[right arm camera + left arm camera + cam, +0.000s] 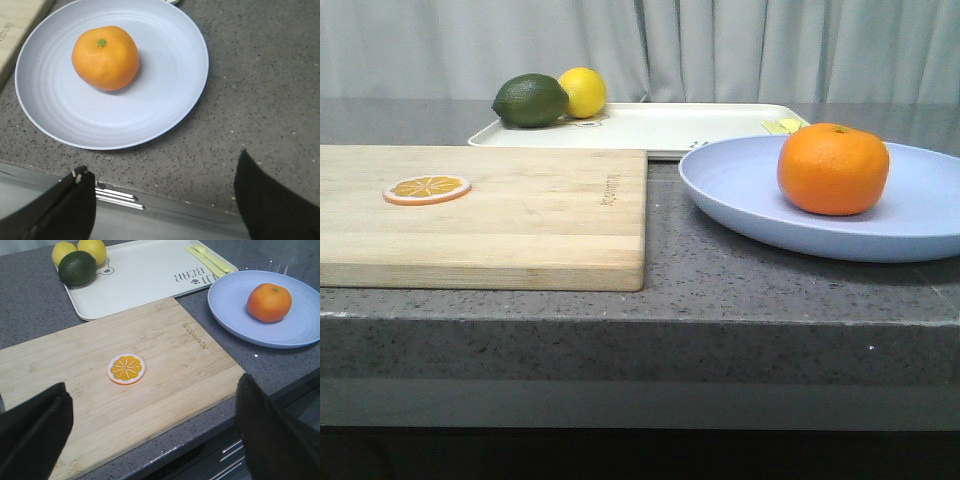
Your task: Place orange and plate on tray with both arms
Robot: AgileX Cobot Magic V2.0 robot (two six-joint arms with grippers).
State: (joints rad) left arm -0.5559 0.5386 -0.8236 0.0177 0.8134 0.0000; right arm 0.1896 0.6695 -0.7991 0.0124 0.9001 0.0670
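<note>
The orange point(833, 169) point(269, 302) point(105, 58) rests on the pale lavender-blue plate point(740, 205) point(235, 320) point(165, 90) on the counter's right side. Behind it lies the white tray point(650, 128) point(145, 275). My left gripper point(155, 425) hangs open over the near edge of the cutting board, holding nothing. My right gripper point(165, 195) is open above the counter's front edge, short of the plate, with nothing between its fingers. Neither gripper shows in the front view.
A wooden cutting board point(500, 215) point(125, 390) with a thin orange slice point(427, 189) point(126, 369) fills the left. A green lime point(530, 100) point(77, 268) and yellow lemons point(583, 92) point(92, 249) sit at the tray's far left corner; yellow cutlery point(207, 259) lies on its right.
</note>
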